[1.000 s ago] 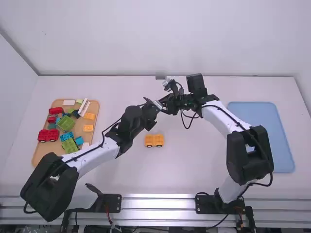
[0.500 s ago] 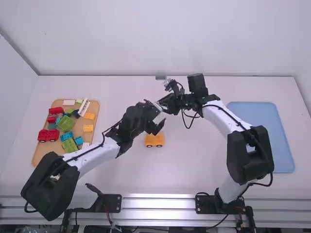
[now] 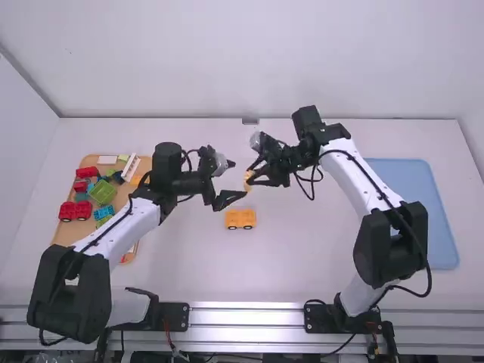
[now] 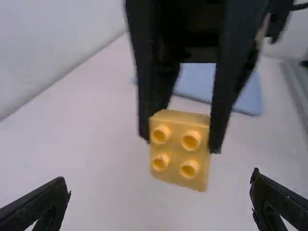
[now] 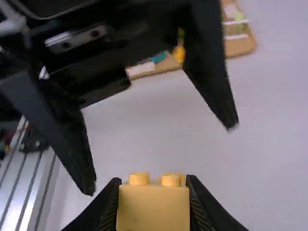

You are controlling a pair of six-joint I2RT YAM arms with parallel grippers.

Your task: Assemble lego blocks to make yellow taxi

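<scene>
Nearest, the yellow wheeled piece [image 3: 240, 219] sits upright on the bench [image 3: 310, 253], well in from the metal rail [image 3: 246, 315] at the near edge. Just beyond, the right tool [image 5: 153, 179] is closed on a yellow block [image 4: 175, 153], studs facing the left tool [image 3: 239, 179], which gapes wide, holding nothing. This looks like preparing the taxi's upper part; next, the block probably needs turning studs-up and lining up over the wheeled piece. The tools crowd each other, and the left one should close on the block first. Bare bench separates them from the wooden tray [image 3: 58, 240], the blue mat [image 3: 423, 219] and the far wall [image 3: 249, 60].
</scene>
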